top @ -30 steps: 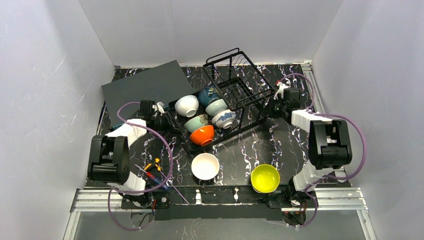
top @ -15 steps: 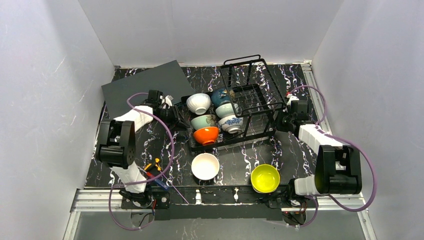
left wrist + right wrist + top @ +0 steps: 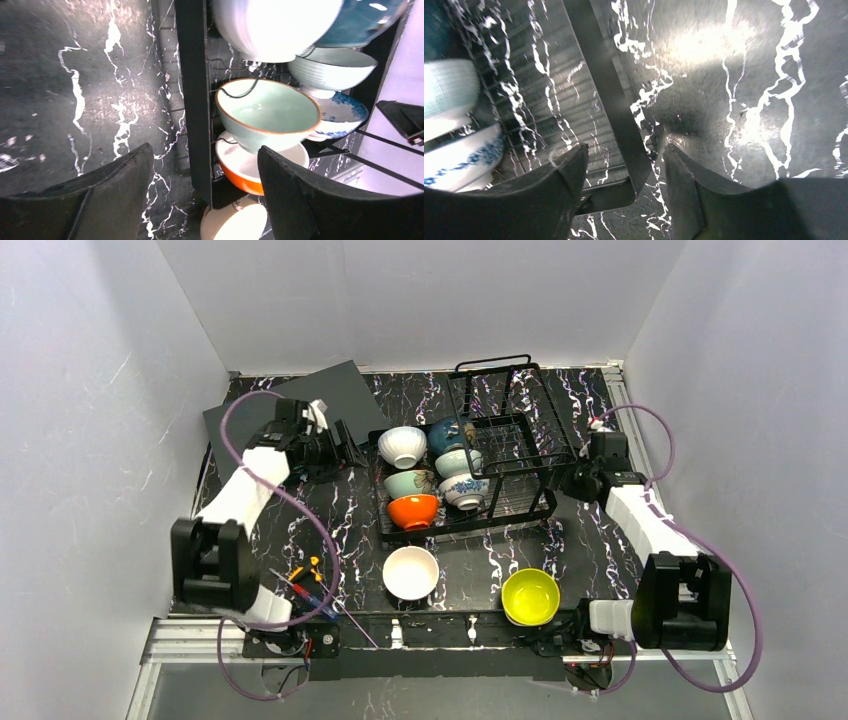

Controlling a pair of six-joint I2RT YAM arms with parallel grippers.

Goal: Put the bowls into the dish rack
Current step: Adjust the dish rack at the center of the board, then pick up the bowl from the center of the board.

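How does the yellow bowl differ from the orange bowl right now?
The yellow bowl stands upright on the table, outside the dish rack; the orange bowl lies tipped inside it. The yellow bowl is yellow inside; the orange bowl is white inside. Both are small round bowls.

table (black marble) | dish rack | white bowl | yellow bowl | grey box

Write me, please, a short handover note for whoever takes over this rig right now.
Left gripper: open, jaws empty and clear of the dish rack end nearest it.
Right gripper: open, jaws empty and clear of the rack's opposite end.
Done: six bowls sit in the rack.
Left to do: white bowl and yellow bowl stand on the table, near its front edge.
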